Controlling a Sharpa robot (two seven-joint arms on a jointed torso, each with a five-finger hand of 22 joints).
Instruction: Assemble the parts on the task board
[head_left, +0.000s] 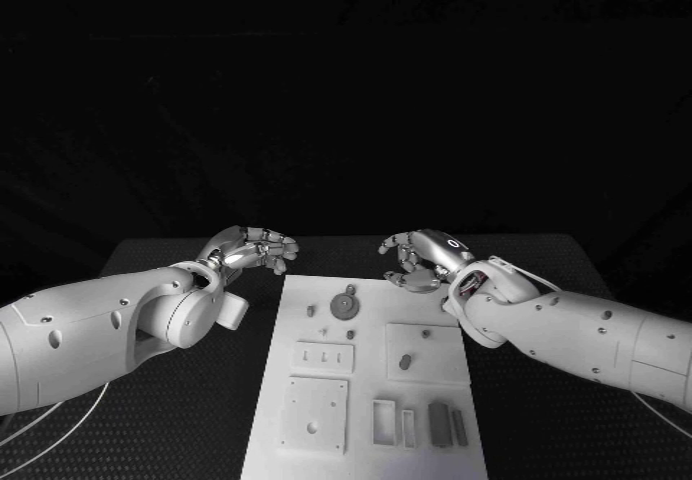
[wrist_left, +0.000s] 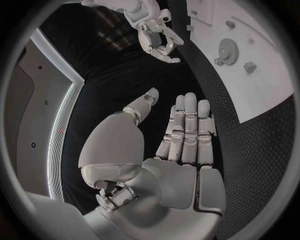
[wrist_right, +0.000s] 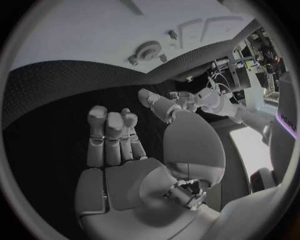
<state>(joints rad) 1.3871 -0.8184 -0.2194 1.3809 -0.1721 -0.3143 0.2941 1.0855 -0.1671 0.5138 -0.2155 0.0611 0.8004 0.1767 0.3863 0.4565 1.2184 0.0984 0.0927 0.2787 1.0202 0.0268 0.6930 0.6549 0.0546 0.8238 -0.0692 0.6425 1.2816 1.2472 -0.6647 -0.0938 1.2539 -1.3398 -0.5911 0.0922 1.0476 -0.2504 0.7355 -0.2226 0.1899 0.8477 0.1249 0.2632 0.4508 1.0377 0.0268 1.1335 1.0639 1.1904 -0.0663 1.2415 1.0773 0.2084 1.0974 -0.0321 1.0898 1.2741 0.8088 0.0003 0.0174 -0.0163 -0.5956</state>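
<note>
Both hands hover empty beyond the far end of the task board (head_left: 368, 375). The left hand (head_left: 253, 248) sits off its far left corner, fingers loosely curled; the right hand (head_left: 421, 258) off its far right corner, likewise. A grey gear (head_left: 346, 303) lies near the board's far end.

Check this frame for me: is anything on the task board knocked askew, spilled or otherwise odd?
Nothing stands out. The task board lies flat on the table, its gear and other parts resting on it. The left hand and right hand hover past its far end, holding nothing.
</note>
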